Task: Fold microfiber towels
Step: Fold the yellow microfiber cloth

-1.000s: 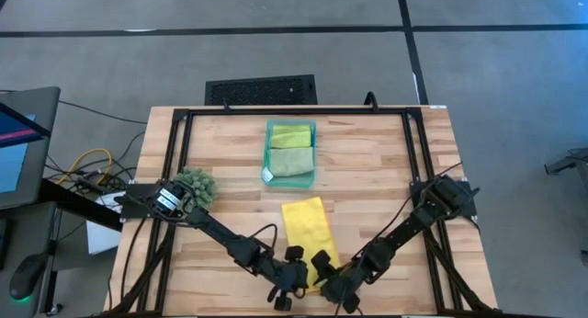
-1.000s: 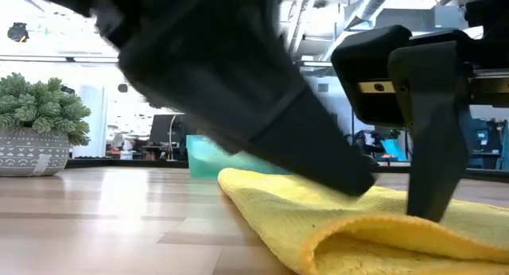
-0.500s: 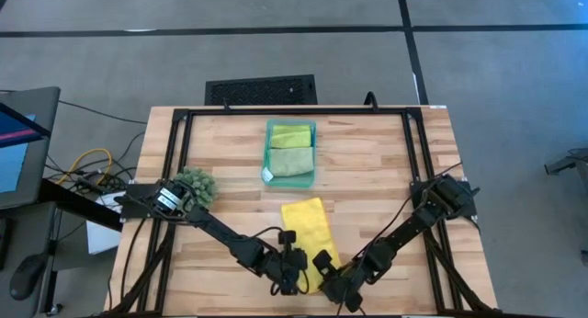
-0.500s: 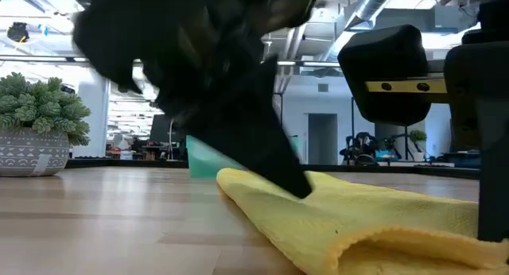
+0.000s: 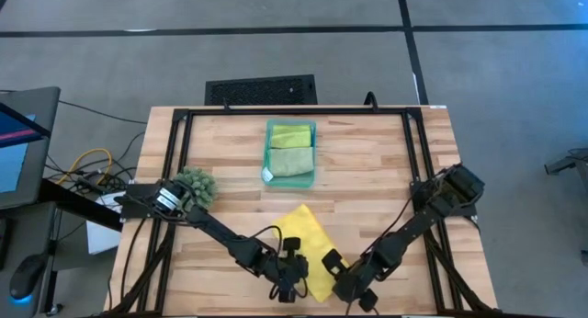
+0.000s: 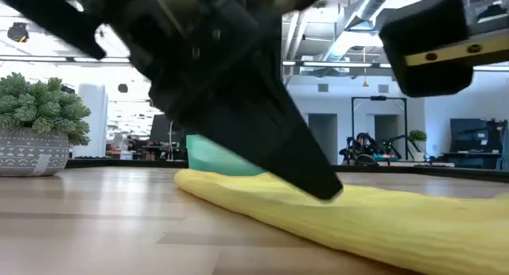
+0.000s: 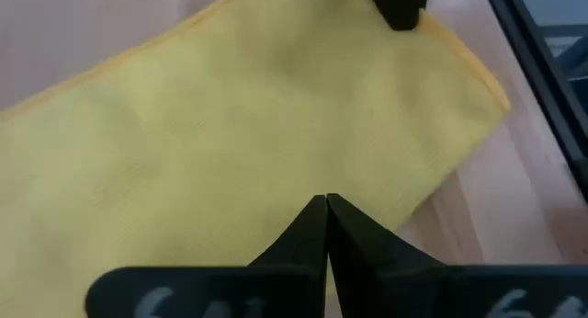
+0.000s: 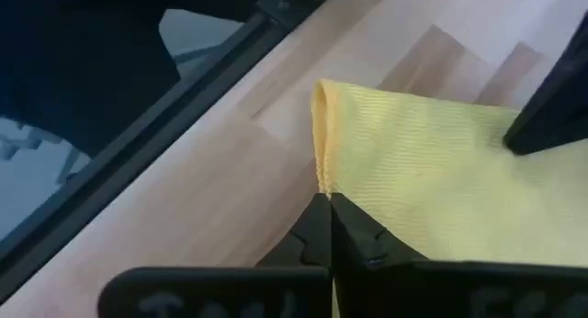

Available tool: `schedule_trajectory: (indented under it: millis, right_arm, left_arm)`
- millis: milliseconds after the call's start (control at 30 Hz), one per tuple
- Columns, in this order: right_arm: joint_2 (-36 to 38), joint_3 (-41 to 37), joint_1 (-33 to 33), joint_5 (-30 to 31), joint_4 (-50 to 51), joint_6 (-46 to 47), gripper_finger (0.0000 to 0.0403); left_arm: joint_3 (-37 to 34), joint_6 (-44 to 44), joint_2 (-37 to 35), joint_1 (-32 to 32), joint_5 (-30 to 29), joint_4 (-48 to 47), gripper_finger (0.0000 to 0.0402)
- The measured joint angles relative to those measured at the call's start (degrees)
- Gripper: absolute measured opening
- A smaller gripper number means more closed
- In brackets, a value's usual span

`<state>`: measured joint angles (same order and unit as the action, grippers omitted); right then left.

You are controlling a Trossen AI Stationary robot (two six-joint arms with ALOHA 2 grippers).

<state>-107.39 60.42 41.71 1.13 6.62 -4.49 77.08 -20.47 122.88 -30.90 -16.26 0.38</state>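
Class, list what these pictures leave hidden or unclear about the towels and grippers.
- Yellow towel: near edge hidden under both grippers, high view.
- Teal tray: contents blocked by an arm, low view.
- Right gripper: shut at the towel's edge; whether cloth is pinched is unclear.

Wooden table, yellow towel, teal tray, spiky green plant resting on it

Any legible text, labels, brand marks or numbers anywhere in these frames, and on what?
None can be read.
Pale marks on the left tool, along its dark body in the left wrist view: too blurred to read.
Yellow towel, teal tray, wooden table: no print visible.
Grey patterned plant pot: decoration only, no letters.
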Motion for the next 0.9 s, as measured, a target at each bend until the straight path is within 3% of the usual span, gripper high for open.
schedule_trajectory:
  millis: [200,367,500,667,900]
  right_arm:
    - [0.1,0.1,1.0,0.0,1.1,0.0,0.0005]
    - [0.1,0.2,0.9,0.0,0.6,0.3,0.0007]
    - [0.4,0.2,0.9,1.0,0.7,1.0,0.001]
    - [4.1,0.3,0.9,6.7,2.4,1.2,0.0003]
    - [9.2,0.5,-0.3,9.4,1.6,2.1,0.001]
  left_arm:
    - [4.9,-2.2,-0.6,-0.9,-6.7,-12.0,0.0]
    - [5.1,-6.7,-0.6,-1.1,-8.9,-19.0,0.0]
    - [5.1,-5.8,0.8,-1.0,-12.0,-17.6,0.0]
    - [5.3,-2.5,3.4,-0.8,-8.0,-11.3,0.0]
    - [9.1,0.2,2.8,-1.4,-10.1,-18.4,0.0]
